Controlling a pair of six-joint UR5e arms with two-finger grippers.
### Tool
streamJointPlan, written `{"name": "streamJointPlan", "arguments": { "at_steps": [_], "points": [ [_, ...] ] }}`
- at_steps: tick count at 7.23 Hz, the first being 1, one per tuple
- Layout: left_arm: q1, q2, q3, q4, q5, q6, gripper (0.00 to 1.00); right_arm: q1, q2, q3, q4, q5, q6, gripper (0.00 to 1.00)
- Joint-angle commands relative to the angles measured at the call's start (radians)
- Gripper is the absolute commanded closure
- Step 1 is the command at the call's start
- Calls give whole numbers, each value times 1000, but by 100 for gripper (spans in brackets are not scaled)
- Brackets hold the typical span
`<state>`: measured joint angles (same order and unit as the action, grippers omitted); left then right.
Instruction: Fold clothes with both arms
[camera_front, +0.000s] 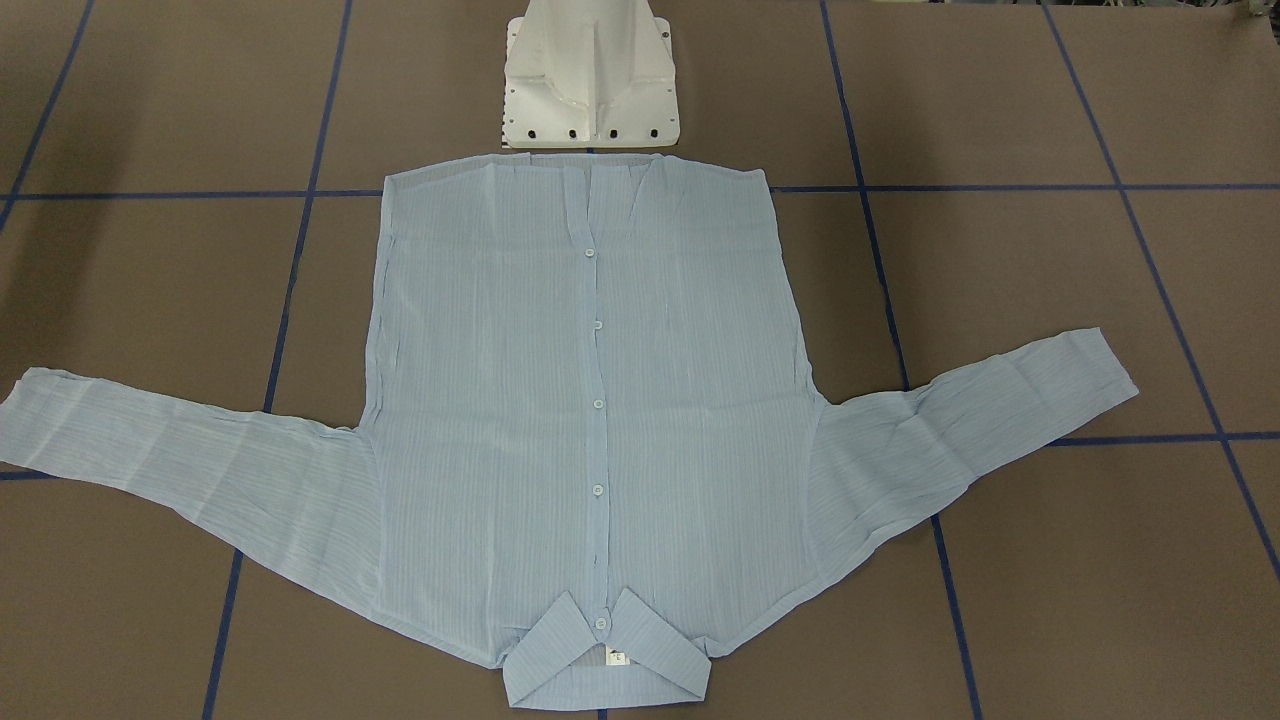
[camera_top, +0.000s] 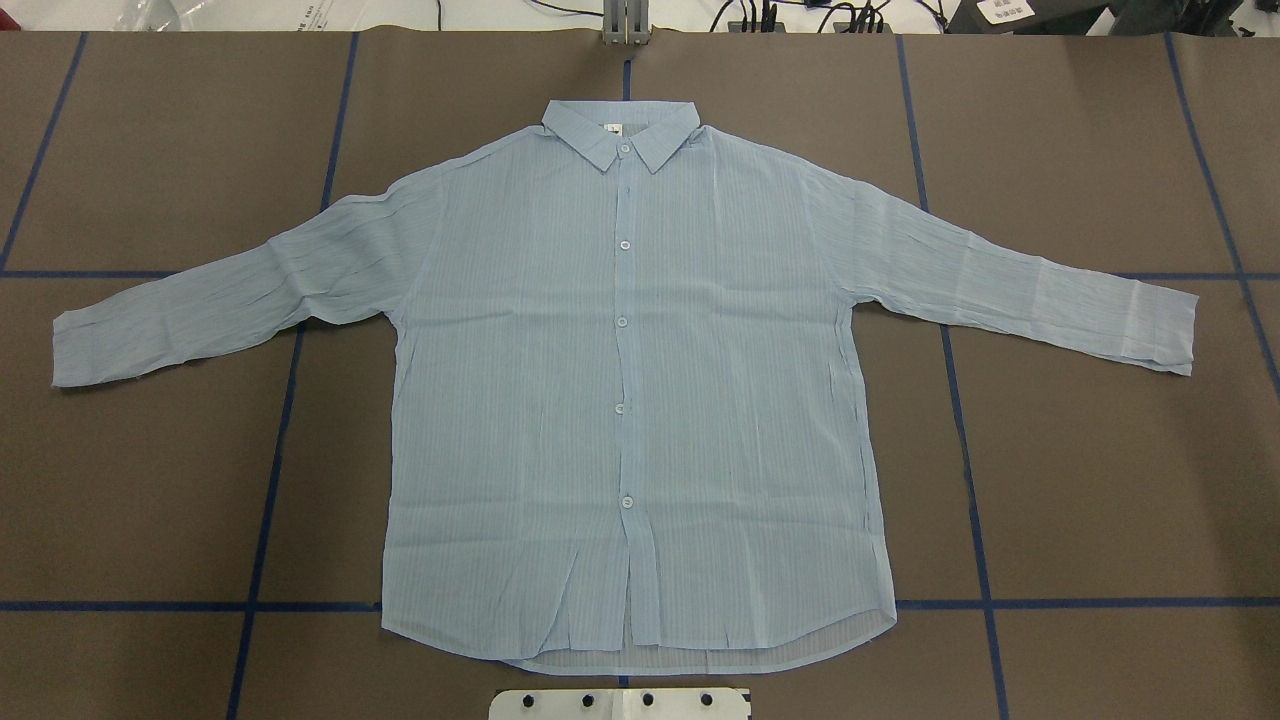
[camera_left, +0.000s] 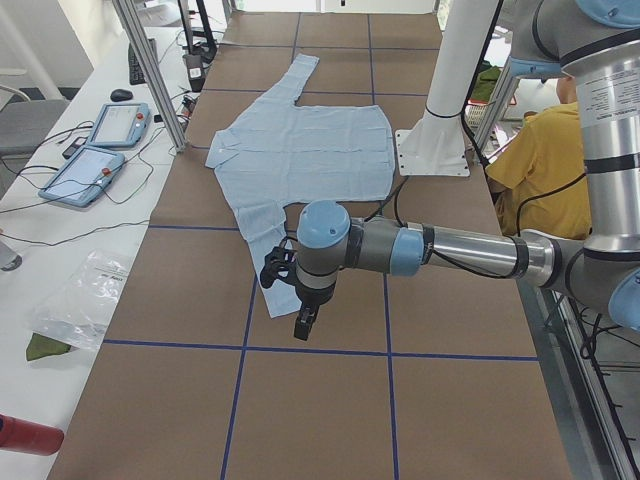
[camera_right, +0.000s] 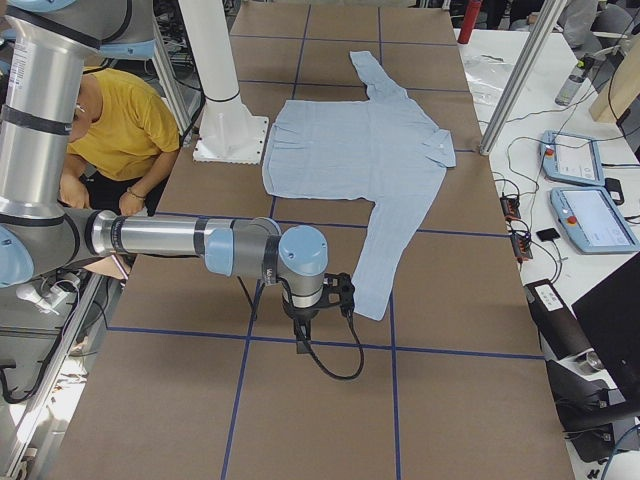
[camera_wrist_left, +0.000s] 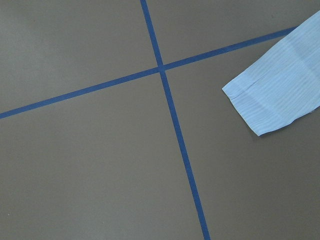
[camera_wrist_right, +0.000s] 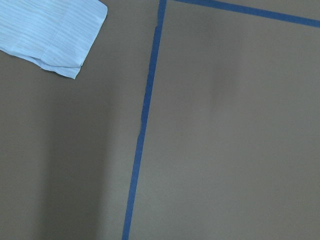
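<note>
Table (camera_top: 1100, 450): brown surface marked off by blue tape lines (camera_top: 960, 400), carrying the whole garment. Shirt (camera_top: 520, 400): lies flat, front up and buttoned, centred before the white pedestal base (camera_front: 590, 90), hem toward the base, collar toward the far edge, both sleeves spread outward. No fold is visible anywhere on it. Judgement: the task has not started, and every fold of sleeves and body is outstanding. Left arm (camera_left: 450, 250): reaches over the table beyond the end of the sleeve on the robot's left (camera_top: 200, 300). Right arm (camera_right: 160, 238): does likewise past the sleeve on the robot's right (camera_top: 1050, 290). Left gripper (camera_left: 305, 325): hangs above bare table near that cuff (camera_wrist_left: 260, 107), apart from the cloth. It appears only in a side view, so I cannot tell whether its jaws are parted or closed. Right gripper (camera_right: 300, 343): same finding, near the other cuff (camera_wrist_right: 60, 65), not touching it, jaw state cannot be told. Neither wrist view shows fingers or held cloth. Count, in descending size: one table, one shirt, two arms, two sleeves, one collar (camera_top: 620, 130), two grippers, five white buttons (camera_top: 621, 321) visible down the placket, one small white neck label (camera_top: 611, 127).
</note>
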<state>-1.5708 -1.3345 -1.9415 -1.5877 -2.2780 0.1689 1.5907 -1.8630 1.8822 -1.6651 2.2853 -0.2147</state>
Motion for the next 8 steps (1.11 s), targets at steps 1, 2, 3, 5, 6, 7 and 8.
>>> {"name": "streamJointPlan", "arguments": {
  "at_steps": [1,2,3,5,6,7,8],
  "points": [
    [0,1,-32,0,5,1,0,0,2,2,1,0,0,0],
    [0,0,-39,0,6,3,0,0,10,2,2,-1,-3,0],
    [1,1,-39,-15,9,4,0,0,14,27,4,6,-14,0],
    [2,2,-50,-154,9,4,0,0,24,64,71,2,-12,0],
    [3,-14,-34,-279,9,-2,0,-2,28,63,219,2,1,0],
    [2,-47,-16,-385,14,-2,0,-2,40,22,393,-9,12,0],
    [3,-76,21,-466,29,-11,0,-2,51,-30,462,0,61,0]
  ]
}}
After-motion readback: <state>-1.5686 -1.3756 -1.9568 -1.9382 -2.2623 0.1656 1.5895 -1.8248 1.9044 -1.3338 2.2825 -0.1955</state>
